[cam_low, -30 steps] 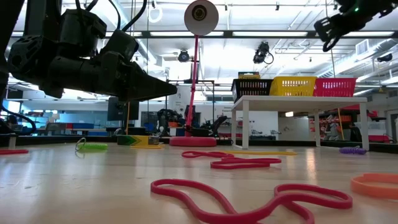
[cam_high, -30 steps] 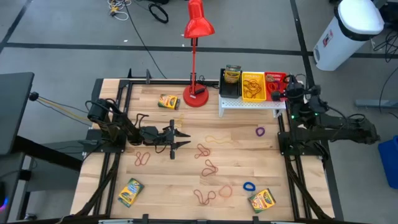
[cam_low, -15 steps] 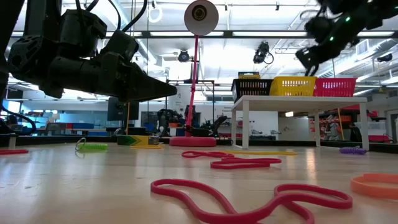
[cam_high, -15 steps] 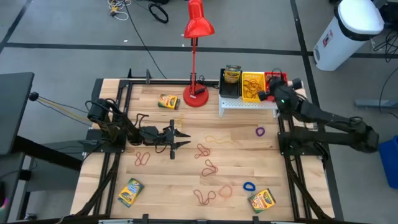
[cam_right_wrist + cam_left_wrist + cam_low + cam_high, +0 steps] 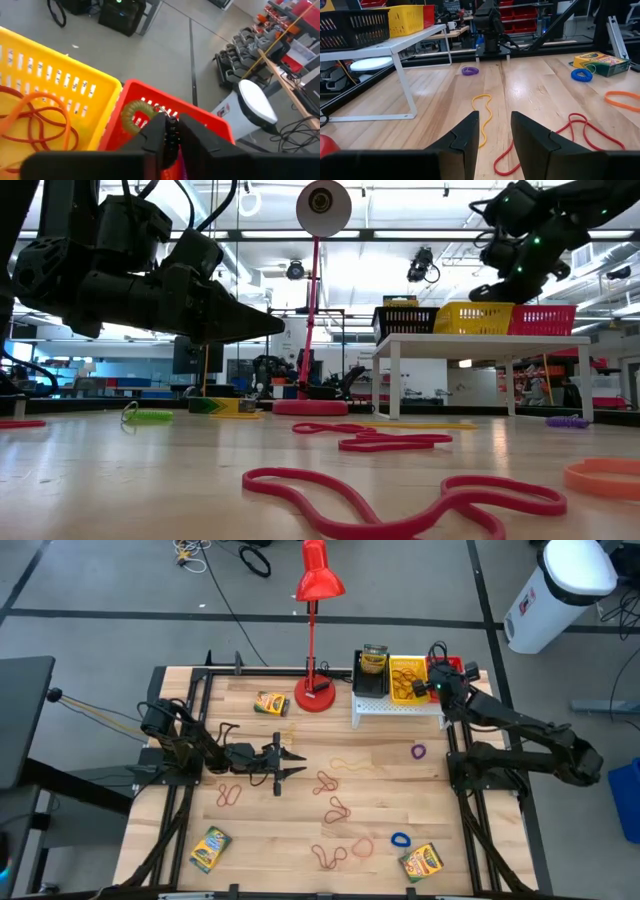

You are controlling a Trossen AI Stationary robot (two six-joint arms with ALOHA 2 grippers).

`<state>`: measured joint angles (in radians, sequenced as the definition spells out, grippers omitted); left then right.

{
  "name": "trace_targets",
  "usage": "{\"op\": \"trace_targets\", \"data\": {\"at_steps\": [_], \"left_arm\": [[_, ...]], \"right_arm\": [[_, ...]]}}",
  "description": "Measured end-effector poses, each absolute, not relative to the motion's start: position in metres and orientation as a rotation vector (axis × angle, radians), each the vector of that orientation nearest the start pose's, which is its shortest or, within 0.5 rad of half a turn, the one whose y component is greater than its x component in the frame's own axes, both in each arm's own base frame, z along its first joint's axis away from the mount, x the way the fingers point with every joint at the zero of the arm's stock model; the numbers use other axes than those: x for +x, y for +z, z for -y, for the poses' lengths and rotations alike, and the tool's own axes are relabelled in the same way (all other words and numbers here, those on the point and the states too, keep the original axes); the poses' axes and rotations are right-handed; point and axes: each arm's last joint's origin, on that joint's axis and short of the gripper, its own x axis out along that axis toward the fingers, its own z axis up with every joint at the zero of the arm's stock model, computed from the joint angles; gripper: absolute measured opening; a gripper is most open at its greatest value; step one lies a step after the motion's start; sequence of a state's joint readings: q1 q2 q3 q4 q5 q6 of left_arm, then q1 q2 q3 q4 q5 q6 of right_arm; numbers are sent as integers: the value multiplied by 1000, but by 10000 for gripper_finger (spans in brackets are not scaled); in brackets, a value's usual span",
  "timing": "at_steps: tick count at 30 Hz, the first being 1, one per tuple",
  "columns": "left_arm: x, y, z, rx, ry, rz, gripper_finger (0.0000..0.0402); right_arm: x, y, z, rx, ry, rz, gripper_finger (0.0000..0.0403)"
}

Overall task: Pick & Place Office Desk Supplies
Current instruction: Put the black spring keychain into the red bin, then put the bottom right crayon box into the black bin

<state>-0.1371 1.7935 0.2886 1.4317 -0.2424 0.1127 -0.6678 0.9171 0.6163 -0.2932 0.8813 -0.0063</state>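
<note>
Black (image 5: 372, 672), yellow (image 5: 407, 678) and red (image 5: 447, 667) mesh bins stand on a white shelf (image 5: 400, 707) at the far right. My right gripper (image 5: 434, 688) hangs over the red bin's edge next to the yellow one, slightly open around a small dark coiled band (image 5: 171, 132). An olive coiled band (image 5: 134, 117) lies at the red bin's wall. My left gripper (image 5: 292, 762) hovers open and level above the table's left middle, nothing between its fingers (image 5: 492, 132). Rubber bands (image 5: 327, 782) and crayon boxes (image 5: 271, 703) (image 5: 210, 848) (image 5: 421, 862) lie on the table. My right gripper has the dark coiled band (image 5: 171, 134) between its two fingers. The fingers slant downward over the red bin (image 5: 200, 125). The band is clear of the table. The fingers hide how much of it is below them.
A tall red desk lamp (image 5: 316, 630) stands at the far middle, its base beside the shelf. Loose bands lie scattered over the table: purple (image 5: 418, 751), blue (image 5: 400, 839), yellow (image 5: 350, 764), red (image 5: 337, 810), tan (image 5: 327, 856). Orange bands fill the yellow bin (image 5: 35, 125).
My right gripper has come down from high at the table's right edge and swung toward the left, over the red and yellow bins, tipping its fingers downward. My left gripper has kept still.
</note>
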Motion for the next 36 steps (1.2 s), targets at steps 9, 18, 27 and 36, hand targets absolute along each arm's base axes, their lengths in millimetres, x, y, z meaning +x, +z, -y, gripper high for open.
{"op": "trace_targets", "data": {"at_steps": [9,18,27,36], "left_arm": [[248,112,27,129,111,-90,119],[248,112,26,130,131,-97,119],[248,112,26,105,132,-95,119],[248,111,26,98,132,-97,119]], "right_arm": [[121,259,125,-121,-1552,-633,189],[113,290,94,-101,-1431,-585,114],[143,281,28,114,-884,-700,11],[174,228,-72,196,-569,-1023,4]]}}
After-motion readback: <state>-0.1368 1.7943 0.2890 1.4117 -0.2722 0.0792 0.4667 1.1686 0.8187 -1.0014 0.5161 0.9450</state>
